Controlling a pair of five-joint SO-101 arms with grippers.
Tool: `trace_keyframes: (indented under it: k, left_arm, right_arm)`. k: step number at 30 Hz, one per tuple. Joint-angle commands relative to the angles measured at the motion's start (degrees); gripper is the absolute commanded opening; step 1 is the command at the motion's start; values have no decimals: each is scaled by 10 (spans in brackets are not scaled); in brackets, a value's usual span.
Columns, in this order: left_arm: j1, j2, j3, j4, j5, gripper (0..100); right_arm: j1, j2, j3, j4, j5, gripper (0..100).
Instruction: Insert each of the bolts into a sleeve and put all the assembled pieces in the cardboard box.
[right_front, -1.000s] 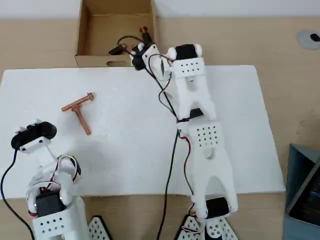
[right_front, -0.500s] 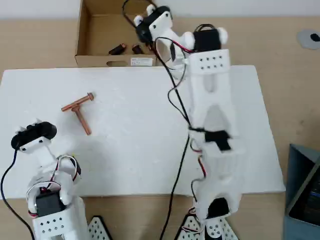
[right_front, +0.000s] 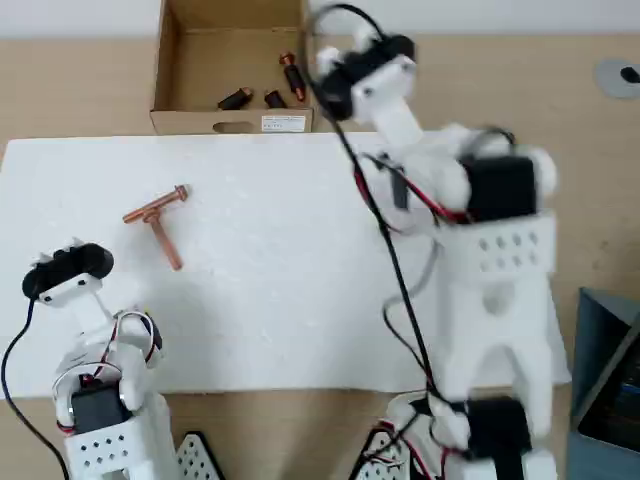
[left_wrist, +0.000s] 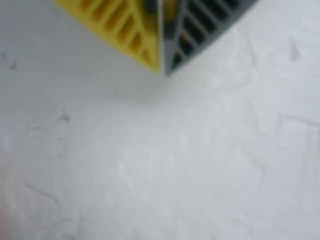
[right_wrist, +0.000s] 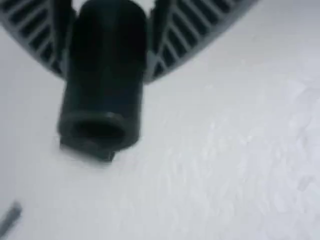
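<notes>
**Sleeve in the right gripper, two bolts waiting on the mat**

A tan table (right_front: 80, 80) is carrying a white mat (right_front: 260, 300), and the cardboard box (right_front: 166, 70) is sitting open at the mat's far edge. Your right arm (right_front: 495, 260) is standing tall over the mat's right side, its far end near the box's right wall. Your left arm (right_front: 100, 400) is crouching at the near left corner. The right gripper (right_wrist: 107, 55) is clamping a black sleeve (right_wrist: 100, 100), with the open end pointing away from the jaws. The left gripper (left_wrist: 161, 62) is pinching closed on nothing, just above the mat. Two copper bolts (right_front: 156, 206) are lying on the mat's left half, apparently touching in a T. Three small pieces (right_front: 292, 76) are lying in the box, too small to tell whether they are assembled.

Much of the sleeve is sticking out past the jaws, so a push from a bolt tip could tilt it or work it loose. Grabbing one bolt is likely to jostle the other. A low swing of the right arm could shove the box wall. You are getting plenty of open mat between the bolts and the right arm, and the bolts are lying well inside every edge.
</notes>
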Motion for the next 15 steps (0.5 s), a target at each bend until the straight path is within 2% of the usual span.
trace_keyframes:
  k: [1,7,15]
  left_arm:
    - [-2,-3,-1,-4,0,5]
    - [-2,-2,-40,-4,0,6]
    - [25,4,-185,18,-28,3]
  right_arm:
    - [49,-85,80,-4,-33,10]
    - [121,-173,216,-67,-60,10]
    - [130,-315,402,-149,-84,10]
